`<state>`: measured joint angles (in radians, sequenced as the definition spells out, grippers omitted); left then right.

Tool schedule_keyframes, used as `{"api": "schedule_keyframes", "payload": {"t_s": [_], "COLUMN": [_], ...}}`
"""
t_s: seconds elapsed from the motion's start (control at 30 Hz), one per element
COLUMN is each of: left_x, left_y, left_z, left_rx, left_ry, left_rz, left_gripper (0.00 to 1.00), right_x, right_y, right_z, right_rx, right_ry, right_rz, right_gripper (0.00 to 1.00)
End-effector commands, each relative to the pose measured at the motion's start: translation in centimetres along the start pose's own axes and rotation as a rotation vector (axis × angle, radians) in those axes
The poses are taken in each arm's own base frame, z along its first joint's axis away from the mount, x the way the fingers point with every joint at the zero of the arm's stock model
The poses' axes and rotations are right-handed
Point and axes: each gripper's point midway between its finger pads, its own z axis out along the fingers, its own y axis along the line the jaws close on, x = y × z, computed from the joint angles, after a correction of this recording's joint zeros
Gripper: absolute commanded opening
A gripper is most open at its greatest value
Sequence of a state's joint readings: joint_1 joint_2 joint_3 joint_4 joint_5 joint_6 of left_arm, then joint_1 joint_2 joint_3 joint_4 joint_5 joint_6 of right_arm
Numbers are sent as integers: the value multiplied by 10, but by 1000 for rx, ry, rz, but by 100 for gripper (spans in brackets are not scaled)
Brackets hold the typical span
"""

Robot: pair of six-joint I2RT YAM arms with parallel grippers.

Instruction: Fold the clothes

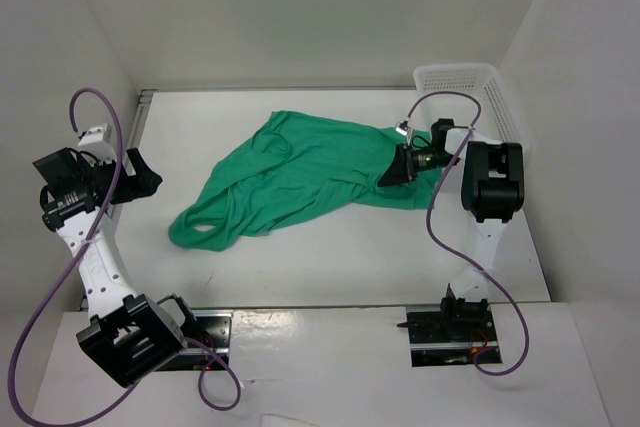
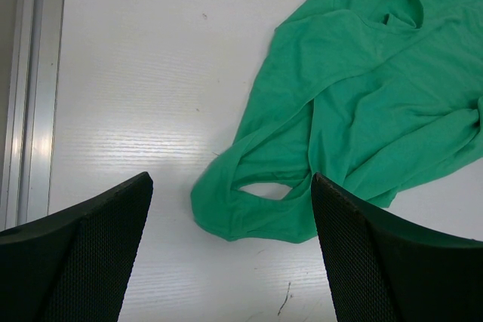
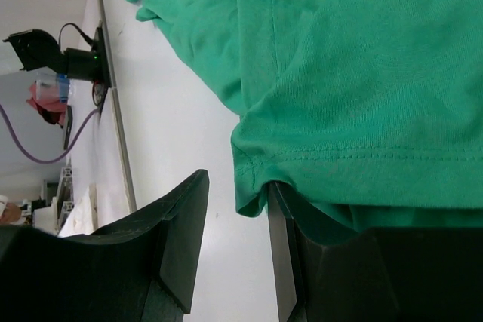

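A crumpled emerald-green short-sleeved T-shirt (image 1: 300, 172) of thin fabric lies across the middle of the white table (image 1: 350, 257). The right gripper (image 3: 235, 190) sits at its right hem, jaws partly apart, with the hem draped over one finger and not pinched. The left gripper (image 2: 230, 186), spread wide, hangs over the table's left side, clear of the shirt.

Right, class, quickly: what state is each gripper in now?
Left gripper: open, empty.
Right gripper: open, hem of emerald-green thin fabric T-shirt draped over one finger.

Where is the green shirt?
In the top view, the crumpled emerald-green T-shirt lies mid-table, its right edge at the right gripper, near the white mesh basket.
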<state>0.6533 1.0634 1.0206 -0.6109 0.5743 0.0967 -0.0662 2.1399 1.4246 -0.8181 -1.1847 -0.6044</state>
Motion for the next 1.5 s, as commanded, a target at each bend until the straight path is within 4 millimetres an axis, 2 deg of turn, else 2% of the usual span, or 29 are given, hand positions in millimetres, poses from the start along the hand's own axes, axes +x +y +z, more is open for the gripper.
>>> {"api": "schedule_keyframes", "payload": {"t_s": [0.0, 0.1, 0.23, 0.3, 0.33, 0.4, 0.53, 0.63, 0.7, 0.93, 1.37, 1.47], "left_x": [-9, -9, -10, -10, -10, -10, -10, -10, -10, -10, -11, -11], "left_y": [-8, -8, -9, -9, -9, -9, -9, -9, -9, -11, -15, -15], "left_z": [-3, -3, -5, -5, -5, -5, -5, -5, -5, -5, -9, -9], "left_rx": [29, 29, 28, 28, 28, 28, 28, 28, 28, 37, 45, 45], "left_ry": [-41, -41, -48, -48, -48, -48, -48, -48, -48, -49, -58, -58], "left_rz": [9, 9, 14, 14, 14, 14, 14, 14, 14, 15, 29, 29], "left_gripper": [92, 92, 92, 92, 92, 92, 92, 92, 92, 92, 92, 92], "right_x": [-19, -17, -17, -19, -22, -21, -25, -33, -38, -64, -62, -60], "right_y": [5, 3, -7, -10, -10, -11, -9, -4, 1, 34, 45, 41], "right_z": [5, 13, 13, 12, 11, 10, 5, -2, -7, -33, -34, -35], "right_rx": [9, 27, 73, 99, 111, 124, 171, 209, 226, 322, 328, 348], "right_ry": [-18, 1, 3, 1, -4, -4, -4, -11, -19, -63, -52, -40], "right_rz": [-70, -55, -40, -50, -59, -56, -78, -101, -124, -219, -220, -218], "right_gripper": [45, 45, 43, 37, 27, 17, 13, 13, 17, 19, 21, 26]}}
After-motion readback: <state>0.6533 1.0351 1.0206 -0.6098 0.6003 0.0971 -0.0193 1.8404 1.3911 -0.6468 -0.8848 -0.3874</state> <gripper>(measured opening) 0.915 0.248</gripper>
